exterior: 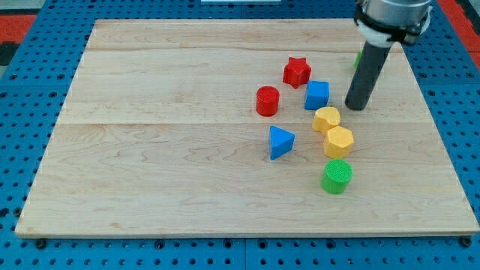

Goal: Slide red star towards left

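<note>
The red star [297, 71] lies on the wooden board [165, 150], right of centre near the view's top. My tip [355, 106] rests on the board to the right of the star, with the blue cube [317, 95] between them. The tip is apart from the cube by a small gap. A red cylinder [268, 100] sits just below-left of the star.
A yellow block [326, 118] and a yellow hexagon [338, 141] lie below the blue cube. A blue triangular block [280, 142] sits left of them. A green cylinder [337, 177] is lowest. A green block [358, 58] is mostly hidden behind the rod.
</note>
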You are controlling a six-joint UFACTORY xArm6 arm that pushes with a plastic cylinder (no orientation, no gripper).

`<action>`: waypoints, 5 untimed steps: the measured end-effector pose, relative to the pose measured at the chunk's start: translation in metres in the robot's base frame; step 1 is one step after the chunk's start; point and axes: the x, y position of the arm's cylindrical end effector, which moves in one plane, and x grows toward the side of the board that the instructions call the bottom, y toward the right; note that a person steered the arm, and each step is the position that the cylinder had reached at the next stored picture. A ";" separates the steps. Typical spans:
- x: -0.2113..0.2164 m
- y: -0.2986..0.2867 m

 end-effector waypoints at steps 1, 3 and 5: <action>-0.047 -0.025; -0.057 -0.093; -0.032 -0.069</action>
